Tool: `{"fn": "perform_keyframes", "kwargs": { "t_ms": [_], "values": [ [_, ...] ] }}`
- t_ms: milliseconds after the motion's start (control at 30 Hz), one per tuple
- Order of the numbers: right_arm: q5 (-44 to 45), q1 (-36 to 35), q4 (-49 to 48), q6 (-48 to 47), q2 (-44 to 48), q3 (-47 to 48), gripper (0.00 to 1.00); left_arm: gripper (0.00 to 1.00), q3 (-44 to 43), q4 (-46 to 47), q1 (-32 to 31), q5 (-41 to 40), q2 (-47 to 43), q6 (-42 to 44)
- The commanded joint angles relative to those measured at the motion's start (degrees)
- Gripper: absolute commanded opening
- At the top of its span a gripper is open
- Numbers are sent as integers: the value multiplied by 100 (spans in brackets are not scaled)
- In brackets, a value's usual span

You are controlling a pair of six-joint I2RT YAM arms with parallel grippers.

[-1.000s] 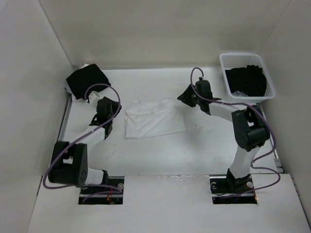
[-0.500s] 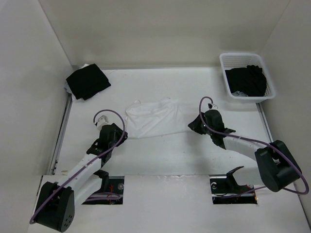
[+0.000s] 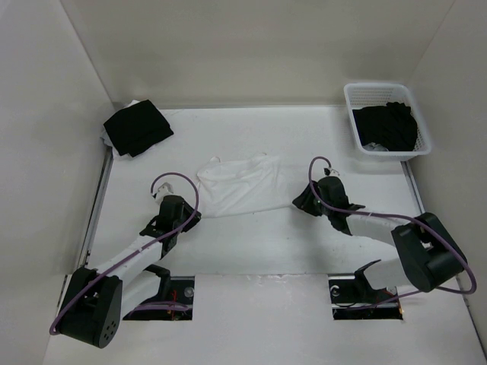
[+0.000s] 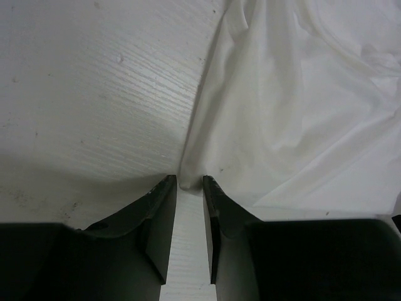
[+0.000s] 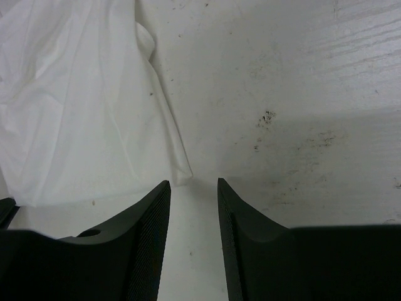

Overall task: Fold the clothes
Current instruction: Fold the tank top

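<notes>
The clothes (image 3: 242,186), a thin white top, lie spread and wrinkled on the table's middle. My left gripper (image 3: 189,217) is low at its near left corner. In the left wrist view the clothes (image 4: 294,106) fill the upper right; their corner lies right between the tips of my left gripper (image 4: 187,183), whose jaws stand a narrow gap apart with bare table between them. My right gripper (image 3: 298,201) is at the near right corner. In the right wrist view the clothes (image 5: 81,106) end just ahead of the left fingertip of my right gripper (image 5: 193,183), open and empty.
A folded black garment (image 3: 137,127) lies at the back left corner. A white plastic basket (image 3: 351,95) with black garments (image 3: 388,125) stands at the back right. White walls close in the table on three sides.
Both arms have swung from the far side down to the near corners of the white top and lowered to the table. The top has stayed where it was.
</notes>
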State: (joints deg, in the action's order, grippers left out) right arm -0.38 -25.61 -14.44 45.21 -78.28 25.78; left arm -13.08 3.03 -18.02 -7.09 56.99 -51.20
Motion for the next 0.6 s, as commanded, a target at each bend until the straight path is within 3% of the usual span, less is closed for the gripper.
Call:
{"fn": "perform_keyframes", "kwargs": {
  "t_ms": [0, 167, 567],
  "values": [
    [47, -63, -297, 58, -108, 85, 41, 21, 60, 84, 22, -117, -39, -48],
    [-58, -63, -244, 146, -301, 129, 42, 11, 51, 137, 40, -117, 31, -39],
    [-392, -186, -455, 313, -882, 375, 35, 6, 60, 260, 128, -99, -21, 5]
  ]
}}
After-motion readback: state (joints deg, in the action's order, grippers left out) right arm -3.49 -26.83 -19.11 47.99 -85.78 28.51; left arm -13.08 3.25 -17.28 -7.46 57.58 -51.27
